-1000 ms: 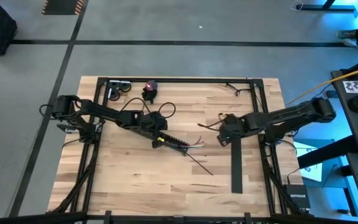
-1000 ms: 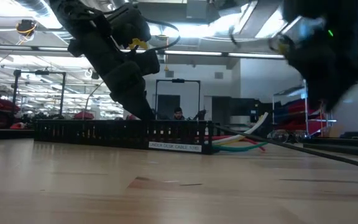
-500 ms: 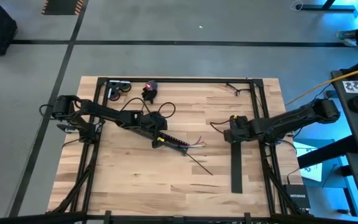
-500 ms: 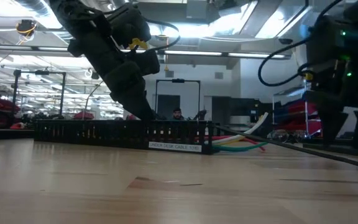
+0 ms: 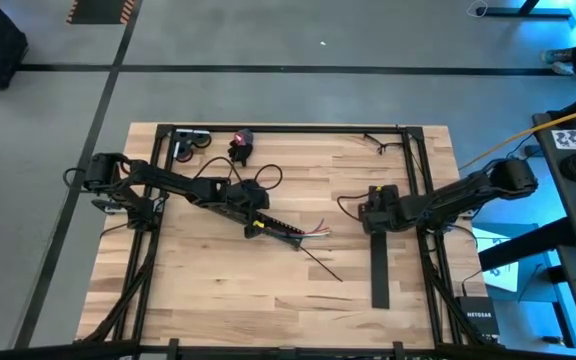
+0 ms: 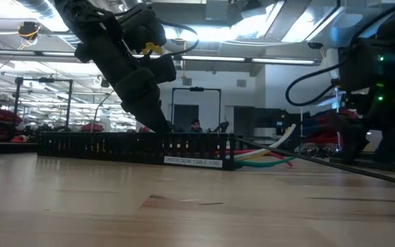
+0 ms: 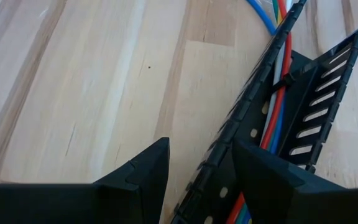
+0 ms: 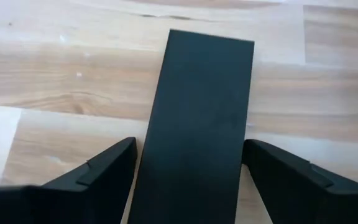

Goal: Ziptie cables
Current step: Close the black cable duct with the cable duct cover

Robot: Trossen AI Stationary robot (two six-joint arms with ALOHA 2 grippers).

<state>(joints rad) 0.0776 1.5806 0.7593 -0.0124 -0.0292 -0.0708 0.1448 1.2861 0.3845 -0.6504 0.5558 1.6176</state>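
The long black slotted bar (image 5: pixel 280 229) lies slantwise at mid-table. The cables (image 7: pixel 277 115), red, white and blue-green, run inside its channel, and their coloured ends (image 5: pixel 318 232) fan out past its right end (image 6: pixel 273 156). My left gripper (image 7: pixel 201 158) is part open over the bar's side wall. My right gripper (image 8: pixel 190 144) is open and low over the far end of a flat black strip (image 8: pixel 191 124) lying on the table's right side (image 5: pixel 381 272). Its fingers stand on either side of the strip, and a sliver of table shows beside the strip. My left gripper straddles the slotted bar's side wall (image 7: pixel 219 165), one finger (image 7: pixel 263 171) inside the channel over the cables and one (image 7: pixel 145 177) outside on the table side. It comes slanting down from the table's left, with the wall running askew between the fingers. The bar rests flat on the table.
Thin dark zip-tie strips (image 5: pixel 323 265) lie just near-side of the bar's right end. Small tools (image 5: pixel 190 143) and a red-black object (image 5: pixel 241 146) sit at the far left, and a short dark wire (image 5: pixel 376 140) at the far right. Black frame rails (image 5: pixel 288 127) border the tabletop.
My right gripper has sunk toward the table and drawn slightly toward the right edge. It has rolled its wrist and now stands over the flat black strip's far end. The slotted bar and the cables have not moved.
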